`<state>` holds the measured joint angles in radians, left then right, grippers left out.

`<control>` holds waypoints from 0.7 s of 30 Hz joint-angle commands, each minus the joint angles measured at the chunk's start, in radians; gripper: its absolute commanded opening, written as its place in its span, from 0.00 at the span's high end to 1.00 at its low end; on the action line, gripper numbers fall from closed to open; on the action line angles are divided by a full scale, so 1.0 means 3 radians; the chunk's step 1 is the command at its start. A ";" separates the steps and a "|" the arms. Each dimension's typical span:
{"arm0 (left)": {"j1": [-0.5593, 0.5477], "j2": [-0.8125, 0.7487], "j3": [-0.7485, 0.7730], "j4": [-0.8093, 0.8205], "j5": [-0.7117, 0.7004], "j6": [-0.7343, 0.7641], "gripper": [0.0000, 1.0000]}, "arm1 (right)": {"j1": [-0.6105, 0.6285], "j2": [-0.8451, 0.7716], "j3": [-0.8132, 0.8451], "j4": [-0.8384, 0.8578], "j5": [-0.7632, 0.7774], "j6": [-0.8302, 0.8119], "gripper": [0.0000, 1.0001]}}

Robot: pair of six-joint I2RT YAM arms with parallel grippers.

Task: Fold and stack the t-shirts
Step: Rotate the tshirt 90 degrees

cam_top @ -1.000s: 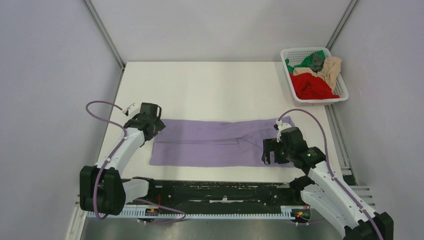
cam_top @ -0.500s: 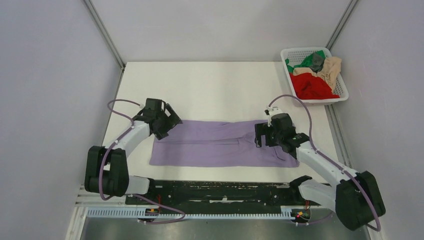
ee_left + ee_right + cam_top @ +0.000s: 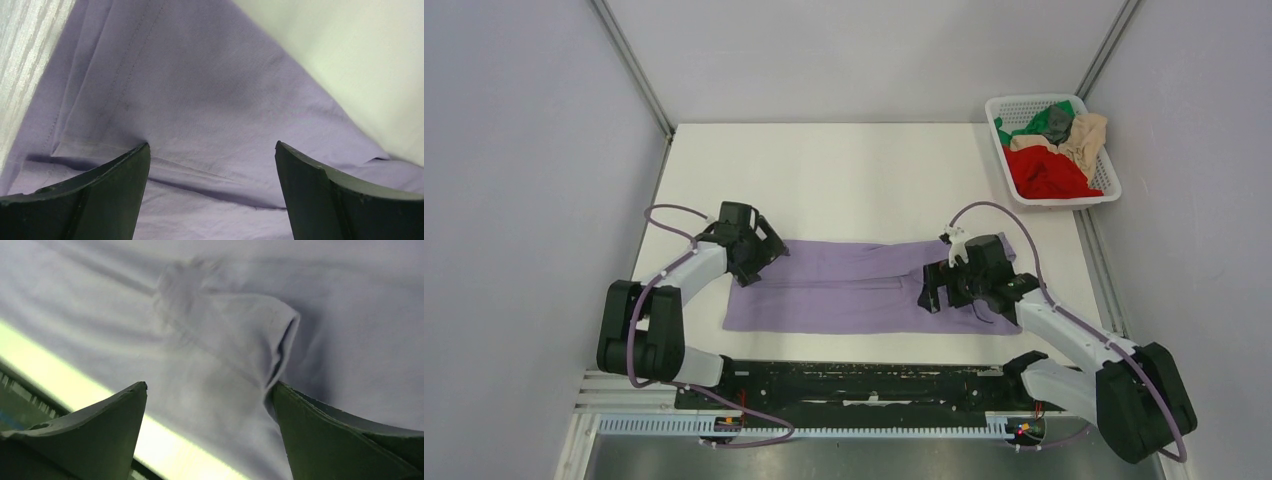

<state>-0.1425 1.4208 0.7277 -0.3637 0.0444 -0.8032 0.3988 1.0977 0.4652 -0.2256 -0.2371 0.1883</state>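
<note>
Both arms are closing in on the purple t-shirt (image 3: 854, 290) compared with a second ago: the right gripper (image 3: 939, 285) is sliding inward from the shirt's right end, and the left gripper (image 3: 759, 255) is settling over its far left corner. The shirt is lying on the table (image 3: 844, 170) as a long strip, already folded lengthwise. Both grippers are standing spread, holding nothing; whether their fingertips are brushing the cloth is hard to tell. The fabric is looking light, limp and quick to wrinkle, so it is probably best pinched at layered edges: the left corner and the raised fold (image 3: 280, 340) under the right gripper. More shirts are waiting in the basket (image 3: 1069, 203).
</note>
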 commanded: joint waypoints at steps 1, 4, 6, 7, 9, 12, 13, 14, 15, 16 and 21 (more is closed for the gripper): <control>-0.0006 0.0028 0.0098 -0.0056 -0.0253 0.0151 0.00 | 0.0270 -0.0351 -0.0037 -0.0727 -0.0635 -0.0111 0.02; -0.0006 -0.0019 0.0153 -0.0126 -0.0343 0.0162 0.00 | 0.0457 -0.0672 -0.0011 -0.1098 -0.0614 -0.0077 0.02; -0.0006 -0.0046 0.0205 -0.0151 -0.0368 0.0162 0.00 | 0.0464 -0.0852 0.0041 -0.1242 -0.0584 -0.0080 0.02; -0.0006 -0.0053 0.0238 -0.0159 -0.0366 0.0162 0.00 | 0.0465 -0.0930 0.0063 -0.1260 -0.0500 -0.0063 0.02; -0.0006 -0.0063 0.0307 -0.0158 -0.0319 0.0157 0.00 | 0.0459 -0.1069 0.0105 -0.1213 -0.0134 0.0089 0.02; -0.0052 -0.0080 0.0420 -0.0136 -0.0164 0.0179 0.00 | 0.0455 -0.1140 0.0109 -0.1177 0.0735 0.0464 0.02; -0.0113 -0.0075 0.0449 -0.0124 -0.0083 0.0203 0.00 | 0.0441 -0.1115 0.0094 -0.1139 0.1031 0.0609 0.02; -0.0181 -0.0063 0.0477 -0.0105 -0.0071 0.0229 0.00 | 0.0419 -0.1077 0.0066 -0.1079 0.1179 0.0720 0.02; -0.0270 -0.0036 0.0503 -0.0088 -0.0068 0.0251 0.00 | 0.0377 -0.1042 0.0018 -0.0953 0.1271 0.0798 0.02; -0.0356 0.0008 0.0526 -0.0071 -0.0040 0.0274 0.00 | 0.0327 -0.0997 -0.0056 -0.0793 0.1250 0.0891 0.02; -0.0483 0.0301 0.0465 0.0060 0.0172 0.0325 0.00 | -0.0115 -0.0688 -0.0457 -0.0169 0.0448 0.1028 0.02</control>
<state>-0.2691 1.4494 0.8654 -0.3874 0.0273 -0.7570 0.4358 0.8337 0.4129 -0.4332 -0.0139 0.4103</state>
